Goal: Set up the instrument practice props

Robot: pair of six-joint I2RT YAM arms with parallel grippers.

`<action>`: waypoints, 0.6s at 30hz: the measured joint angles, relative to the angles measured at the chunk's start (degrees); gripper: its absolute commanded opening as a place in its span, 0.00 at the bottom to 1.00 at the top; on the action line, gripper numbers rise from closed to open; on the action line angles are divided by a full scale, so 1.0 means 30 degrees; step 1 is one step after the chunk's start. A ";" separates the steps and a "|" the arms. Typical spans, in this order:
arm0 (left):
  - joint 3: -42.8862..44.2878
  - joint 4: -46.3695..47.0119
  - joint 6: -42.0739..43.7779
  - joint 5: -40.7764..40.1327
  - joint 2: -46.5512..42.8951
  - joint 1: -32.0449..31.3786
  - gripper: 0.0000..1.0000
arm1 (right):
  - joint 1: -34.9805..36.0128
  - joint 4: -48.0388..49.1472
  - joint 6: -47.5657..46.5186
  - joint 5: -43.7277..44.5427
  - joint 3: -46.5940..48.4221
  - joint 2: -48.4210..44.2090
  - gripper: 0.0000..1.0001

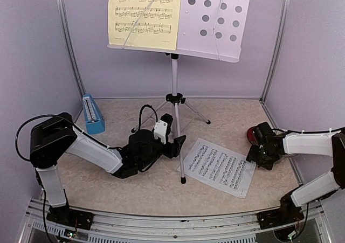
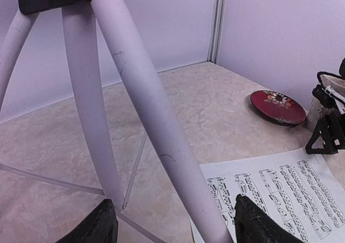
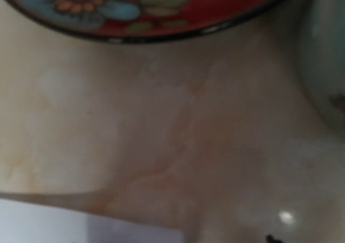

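Observation:
The silver tripod music stand (image 1: 174,76) stands mid-table, and its white perforated desk (image 1: 215,22) carries the yellow sheet (image 1: 143,14) on its left half. The white sheet (image 1: 218,167) lies flat on the table to the right of the stand's front leg. The blue metronome (image 1: 92,113) stands at the back left. My left gripper (image 1: 175,143) is open, and in the left wrist view its fingers (image 2: 102,227) straddle the front leg (image 2: 156,140) without touching it. My right gripper (image 1: 254,158) hovers low at the white sheet's right edge (image 2: 302,194), open with nothing in it.
A dark red flowered disc (image 1: 252,134) lies just behind the right gripper, and it also shows in the right wrist view as the disc (image 3: 135,6). A pale rounded thing (image 3: 326,54) sits blurred at that view's right edge. Lilac walls close in the back and sides.

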 measured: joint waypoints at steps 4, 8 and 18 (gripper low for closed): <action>0.0007 -0.0015 0.0102 -0.0124 0.0000 -0.0051 0.72 | 0.0007 0.1756 0.0051 -0.0889 -0.1180 -0.0619 0.66; 0.0015 -0.0015 0.0306 -0.0189 0.0000 -0.0087 0.72 | 0.0007 0.2892 0.0138 -0.1617 -0.1931 -0.1479 0.58; 0.0022 -0.0036 0.0532 -0.0262 -0.0007 -0.0146 0.72 | -0.0189 0.4816 0.0627 -0.2572 -0.2747 -0.1792 0.09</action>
